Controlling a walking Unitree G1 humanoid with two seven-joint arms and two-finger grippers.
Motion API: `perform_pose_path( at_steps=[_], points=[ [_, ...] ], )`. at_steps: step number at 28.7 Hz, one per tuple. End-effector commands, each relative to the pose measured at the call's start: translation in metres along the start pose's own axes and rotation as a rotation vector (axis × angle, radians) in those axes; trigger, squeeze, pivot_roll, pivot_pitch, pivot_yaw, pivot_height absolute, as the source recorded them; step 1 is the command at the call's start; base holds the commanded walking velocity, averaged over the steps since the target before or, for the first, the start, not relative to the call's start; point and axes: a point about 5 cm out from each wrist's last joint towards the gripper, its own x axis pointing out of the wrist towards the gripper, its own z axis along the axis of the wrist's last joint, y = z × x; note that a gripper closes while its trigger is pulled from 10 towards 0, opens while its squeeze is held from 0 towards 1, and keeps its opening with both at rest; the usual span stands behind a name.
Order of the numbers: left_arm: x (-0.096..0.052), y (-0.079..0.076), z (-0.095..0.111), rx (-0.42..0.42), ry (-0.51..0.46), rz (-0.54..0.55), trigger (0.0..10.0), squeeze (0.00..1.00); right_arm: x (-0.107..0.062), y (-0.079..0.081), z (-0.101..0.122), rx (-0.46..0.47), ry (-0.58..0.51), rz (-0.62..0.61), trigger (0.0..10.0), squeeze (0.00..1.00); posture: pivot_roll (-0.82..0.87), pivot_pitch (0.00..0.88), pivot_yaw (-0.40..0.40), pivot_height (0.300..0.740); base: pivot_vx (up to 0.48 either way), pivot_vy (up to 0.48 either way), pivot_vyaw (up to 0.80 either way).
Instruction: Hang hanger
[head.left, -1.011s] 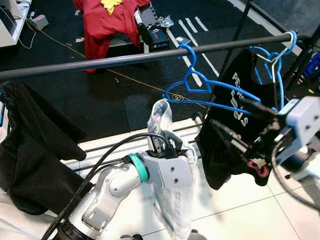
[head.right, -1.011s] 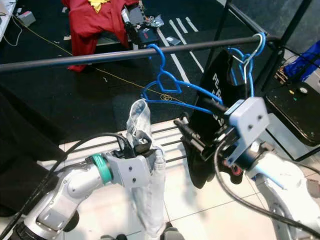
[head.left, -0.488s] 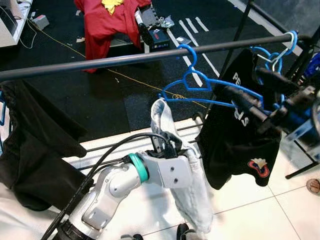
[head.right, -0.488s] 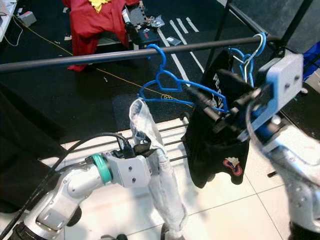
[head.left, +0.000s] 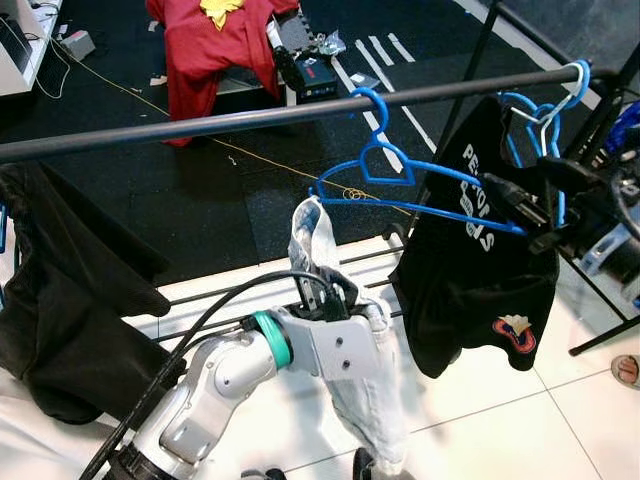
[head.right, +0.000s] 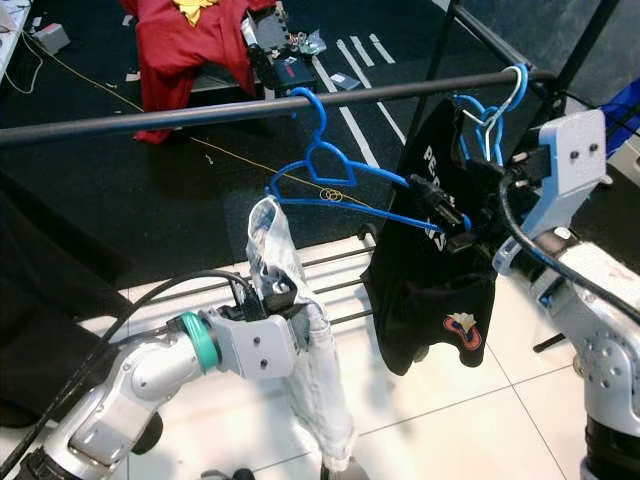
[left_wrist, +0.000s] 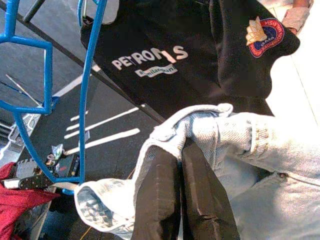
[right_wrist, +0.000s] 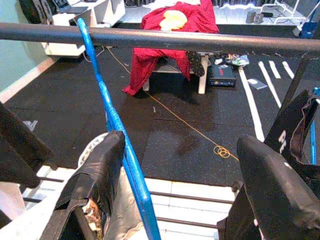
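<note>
Jeans (head.left: 360, 400) hang clamped between the left gripper (left_wrist: 182, 185)'s closed fingers below the blue hanger (head.left: 400, 180), whose hook sits over the black rail (head.left: 200, 122), while the right gripper (right_wrist: 182, 165), fingers spread apart, has one finger against the hanger's arm beside a black T-shirt (head.left: 470, 300).

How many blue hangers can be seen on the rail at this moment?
2, perhaps more. One bare hanger hooks over the rail's middle, with the right gripper at its arm. One carries the black shirt near the right end; overlapping blue loops there may hide another.
</note>
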Motion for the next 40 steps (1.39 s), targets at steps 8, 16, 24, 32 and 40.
perform_pose_path(
  at_steps=[8,16,24,32,40],
  points=[
    [0.000,-0.004,0.001,-0.004,-0.008,0.001,10.0,0.00,0.008,-0.004,0.002,0.025,0.034,0.022,2.5,0.00,-0.22,0.186,0.071,0.740,0.000,0.000,0.00],
    [0.000,-0.003,0.001,-0.002,-0.007,0.006,10.0,0.00,0.014,-0.006,-0.001,0.024,0.070,0.037,0.0,0.00,-0.21,0.185,0.066,0.740,0.000,0.000,0.00],
    [-0.001,-0.003,0.001,-0.001,-0.005,0.007,10.0,0.00,0.018,-0.007,-0.010,0.003,0.125,0.060,9.6,0.00,-0.21,0.183,0.065,0.740,0.000,0.000,0.00],
    [-0.001,-0.002,0.001,0.001,-0.006,0.009,10.0,0.00,0.027,-0.007,-0.015,-0.058,0.166,0.116,10.0,0.00,-0.21,0.177,0.065,0.740,0.000,0.000,0.00],
    [-0.001,-0.002,0.001,0.002,-0.006,0.011,10.0,0.00,0.034,0.000,-0.013,-0.139,0.137,0.199,10.0,1.00,-0.20,0.171,0.064,0.740,0.000,0.000,0.00]
  ],
)
